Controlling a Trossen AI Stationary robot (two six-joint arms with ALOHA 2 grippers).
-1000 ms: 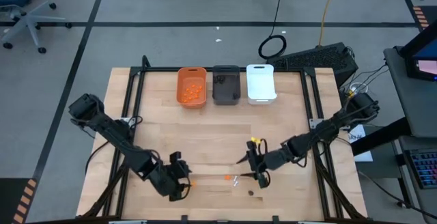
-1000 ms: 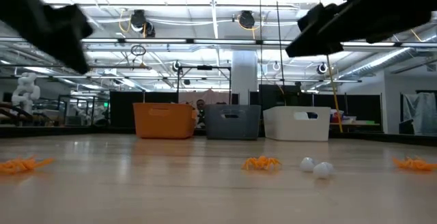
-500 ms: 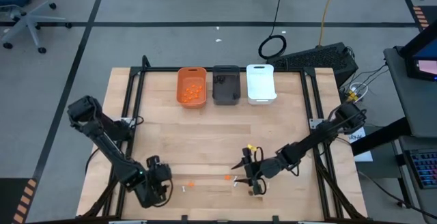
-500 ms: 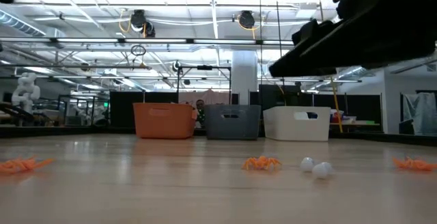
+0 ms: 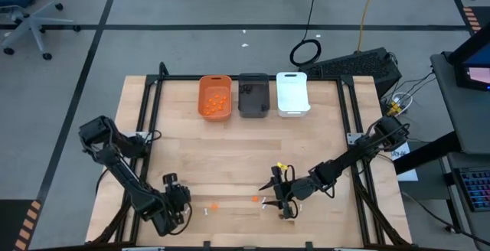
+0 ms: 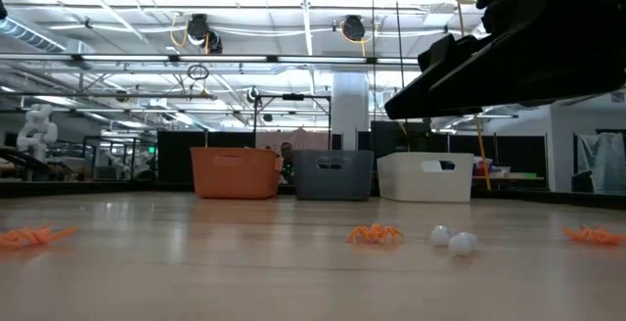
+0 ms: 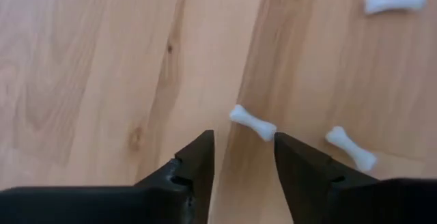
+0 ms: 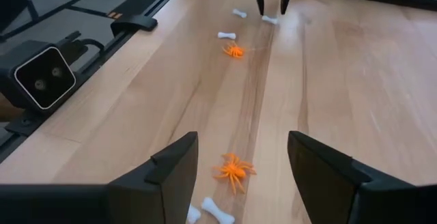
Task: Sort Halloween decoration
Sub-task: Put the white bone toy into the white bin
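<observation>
While the left gripper [image 7: 242,159] hangs low over the table [image 5: 253,155], its jaws stand slightly apart with nothing between them, one tip just beside a small white bone [image 7: 252,123]; two more bones [image 7: 350,148] lie near it. Near the right gripper [image 8: 242,157], whose jaws are spread wide and empty, lies an orange spider [image 8: 233,169]. Far from it stand the orange bin [image 5: 215,96], dark grey bin [image 5: 253,96] and white bin [image 5: 292,93].
</observation>
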